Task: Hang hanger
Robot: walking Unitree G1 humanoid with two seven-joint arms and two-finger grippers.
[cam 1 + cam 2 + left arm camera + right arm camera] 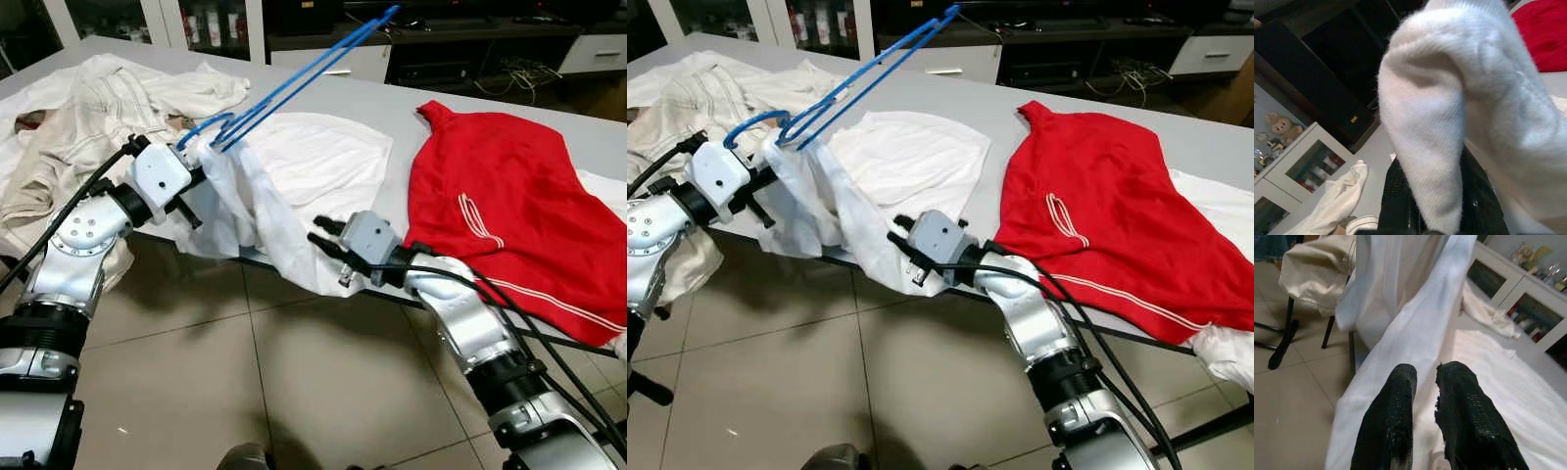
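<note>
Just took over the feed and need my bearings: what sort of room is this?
Probably a living or utility room at home: a long grey table strewn with laundry like the red shirt, glass-door cabinets, and a tiled floor.

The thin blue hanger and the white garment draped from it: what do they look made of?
The thin blue hanger looks like plastic or coated wire: slim, uniformly coloured rods; which one is unclear. The white garment looks like soft knit cotton: matte, with a fine ribbed weave visible in the left wrist view.

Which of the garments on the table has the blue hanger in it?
The white shirt in the middle, held up by the left gripper with the blue hanger. The red shirt and the cream garment lie flat, hangerless.
</note>
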